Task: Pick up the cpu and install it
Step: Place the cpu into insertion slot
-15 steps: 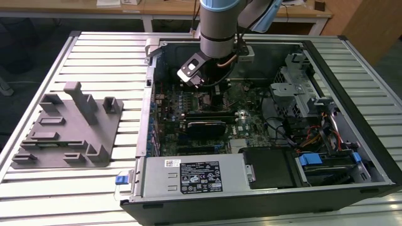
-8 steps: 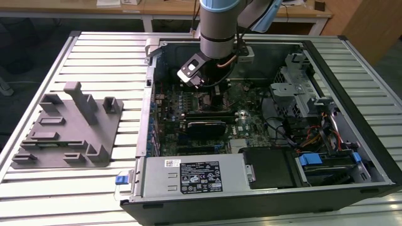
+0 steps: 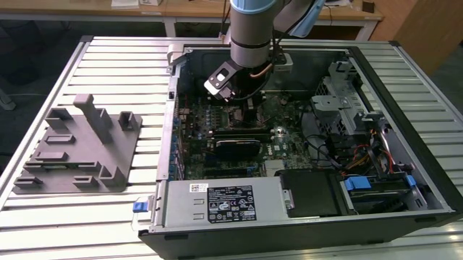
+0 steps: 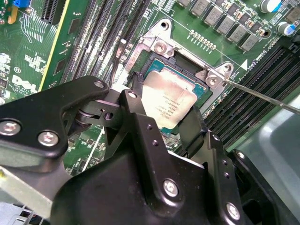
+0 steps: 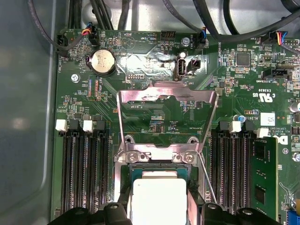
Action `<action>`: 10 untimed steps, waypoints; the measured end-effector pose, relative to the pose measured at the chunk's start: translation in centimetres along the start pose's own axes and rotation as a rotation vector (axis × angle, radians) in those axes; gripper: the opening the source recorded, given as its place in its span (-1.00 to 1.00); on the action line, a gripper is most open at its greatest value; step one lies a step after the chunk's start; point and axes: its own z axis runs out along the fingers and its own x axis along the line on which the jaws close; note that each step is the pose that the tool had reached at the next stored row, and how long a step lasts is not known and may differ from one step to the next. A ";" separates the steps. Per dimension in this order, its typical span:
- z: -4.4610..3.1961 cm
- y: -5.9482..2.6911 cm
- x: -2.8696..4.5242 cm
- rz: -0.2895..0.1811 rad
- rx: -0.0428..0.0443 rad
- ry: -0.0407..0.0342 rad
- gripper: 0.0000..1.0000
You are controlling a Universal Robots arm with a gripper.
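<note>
We see the gripper (image 4: 164,107) grasping the cpu (image 5: 159,199) at the open socket (image 4: 186,68) on the motherboard (image 5: 79,105) inside the computer case (image 3: 289,239).

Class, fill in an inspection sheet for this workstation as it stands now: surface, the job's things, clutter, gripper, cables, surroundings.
Surface: slatted metal table carrying an open computer case.
Job's things: cpu over the socket, whose load plate stands open; whether it is seated cannot be told.
Clutter: grey moulded tray on the table, on the exterior view's left.
Gripper: gripper inside the case, closed on two opposite edges of the cpu.
Cables: coloured wires bundled beside the drive bay.
Surroundings: wooden desks behind the table.
</note>
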 end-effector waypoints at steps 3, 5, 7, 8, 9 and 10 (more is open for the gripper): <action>0.00 0.00 0.00 0.000 0.0001 -0.0001 0.09; 0.00 0.00 0.00 0.000 0.0001 -0.0002 0.09; 0.00 0.00 0.00 0.002 0.0001 -0.0002 0.09; 0.00 0.00 -0.01 0.004 0.0002 -0.0004 0.09; 0.00 0.00 -0.01 0.004 0.0002 -0.0004 0.09; 0.00 0.00 0.00 0.004 0.0002 -0.0004 0.09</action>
